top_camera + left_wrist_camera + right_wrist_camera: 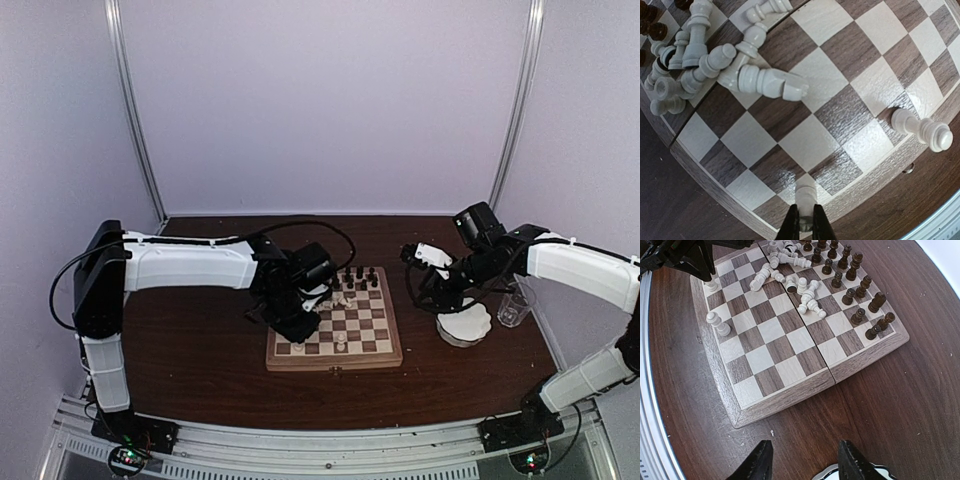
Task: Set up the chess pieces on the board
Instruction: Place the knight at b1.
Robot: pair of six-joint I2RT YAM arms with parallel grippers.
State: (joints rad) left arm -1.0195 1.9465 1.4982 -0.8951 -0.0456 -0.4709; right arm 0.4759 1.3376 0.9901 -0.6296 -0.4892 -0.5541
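Most near squares of the board lie free. The left claw clamps a white piece on its edge row. The right claw, fingers apart, hangs over the desk beside the white bowl, whose contents are unclear.

Dark wooden table with the board, 1 white scalloped bowl, 1 clear cup.

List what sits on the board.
Dark pieces standing along one edge, a heap of toppled white pieces, one upright white piece, another pinched by the left gripper. The heap hides whatever lies beneath.
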